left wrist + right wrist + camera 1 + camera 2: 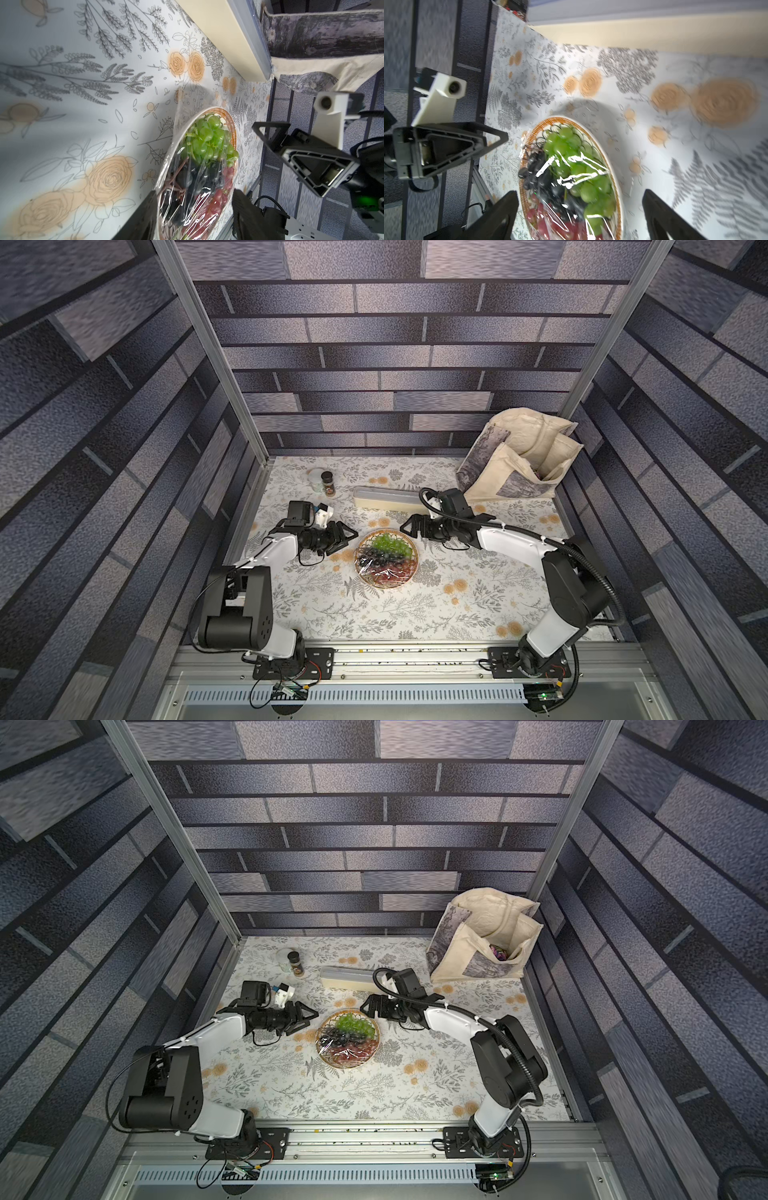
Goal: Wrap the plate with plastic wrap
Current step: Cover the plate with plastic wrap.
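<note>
- I see left gripper [351,538] partly open, right gripper [405,531] wide open; both empty, either side of plate [415,561].
- Clear plastic wrap [380,568] lies over the grapes [388,543].

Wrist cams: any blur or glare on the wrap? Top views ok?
Right wrist view: motion blur smears the tablecloth; white glare streaks on the plastic wrap over the plate. Left wrist view: sharper, near tablecloth soft, milder glare. Both top views: sharp, wide-angle walls splay outward.
</note>
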Controlling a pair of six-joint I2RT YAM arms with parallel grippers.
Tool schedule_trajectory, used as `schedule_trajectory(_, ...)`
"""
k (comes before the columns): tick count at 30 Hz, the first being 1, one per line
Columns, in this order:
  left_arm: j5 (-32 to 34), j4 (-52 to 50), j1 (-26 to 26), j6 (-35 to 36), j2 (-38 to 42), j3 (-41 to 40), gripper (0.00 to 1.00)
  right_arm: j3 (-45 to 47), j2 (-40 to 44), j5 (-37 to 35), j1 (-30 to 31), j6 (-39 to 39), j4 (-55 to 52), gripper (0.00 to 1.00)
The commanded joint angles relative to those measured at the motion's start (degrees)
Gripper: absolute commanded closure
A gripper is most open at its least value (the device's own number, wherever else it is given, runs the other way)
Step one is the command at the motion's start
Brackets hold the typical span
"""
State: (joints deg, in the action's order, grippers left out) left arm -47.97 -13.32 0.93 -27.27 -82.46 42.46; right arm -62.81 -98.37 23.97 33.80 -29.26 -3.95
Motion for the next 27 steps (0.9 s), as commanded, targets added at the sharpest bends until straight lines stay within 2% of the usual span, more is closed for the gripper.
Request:
schedule_trajectory(1,-0.5,-4.1,0.1,-0.4,4.1,-4.9,0.40,-7.9,-6.7,7.8,0.8,11.3,-2.0,0.07)
schedule_trajectory(6,-1.9,0.0,1.3,-6.0,10.0,-11.8,0.38,-18.2,-16.2,12.0,2.9,12.7,-4.2,0.08)
schedule_trajectory(11,-2.0,1.2,2.0,-8.3,12.4,-14.7,0.37,-23.2,-23.5,15.0,4.0,12.6,-5.0,0.07)
schedule_trajectory(23,-1.8,5.6,5.5,-11.9,11.1,-17.6,0.37,-20.3,-26.4,19.2,4.1,11.4,-7.4,0.06)
schedule_trajectory(27,0.0,9.2,6.6,-14.5,12.4,-18.8,0.36,-18.9,-26.6,24.7,3.4,3.6,-5.6,0.05)
